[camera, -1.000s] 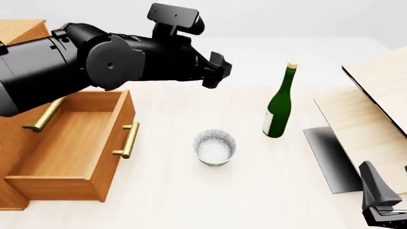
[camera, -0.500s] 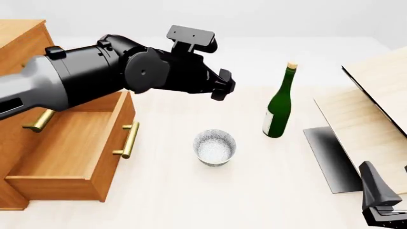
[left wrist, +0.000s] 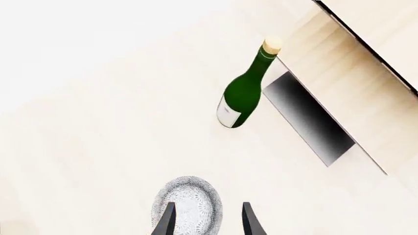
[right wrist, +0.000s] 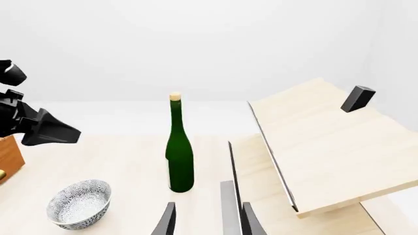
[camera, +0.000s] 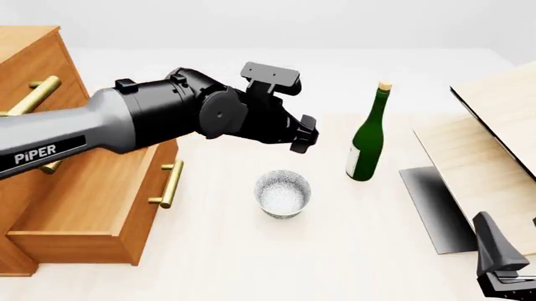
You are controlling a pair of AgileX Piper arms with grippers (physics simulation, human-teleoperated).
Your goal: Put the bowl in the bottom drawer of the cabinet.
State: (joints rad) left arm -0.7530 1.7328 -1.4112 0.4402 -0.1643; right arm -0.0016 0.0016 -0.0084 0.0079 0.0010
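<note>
One small white bowl (camera: 283, 194) with tiny grey-blue dots sits upright on the pale table (camera: 251, 263), close to the middle of the front view. It is empty, and nothing touches it.

At 9 o'clock from the bowl is the bottom drawer (camera: 92, 194). It is pulled out, and you can see its bare wooden floor. A brass bar handle (camera: 170, 184) on the drawer's front faces the bowl. The drawer belongs to the orange-brown cabinet (camera: 34, 69), which stands tall at the left edge.

At 12 o'clock from the bowl, up in the air, is the left gripper (camera: 307, 134). It points right and down, and it is not touching the bowl. In the left wrist view its two dark fingers (left wrist: 168, 221) are spread apart with nothing between them, and the bowl (left wrist: 187, 204) shows below them.

At 2 o'clock from the bowl stands a green bottle (camera: 368, 136) with a light cap. It is upright and apart from the bowl.

Farther out, at 3 o'clock, are pale wooden boards (camera: 486, 150) with a dark panel (camera: 435, 207) beside them.

The right gripper (camera: 500, 263) is low at the right corner of the front view, well apart from the bowl. In the right wrist view its fingers (right wrist: 167, 223) are also spread apart and hold nothing.
</note>
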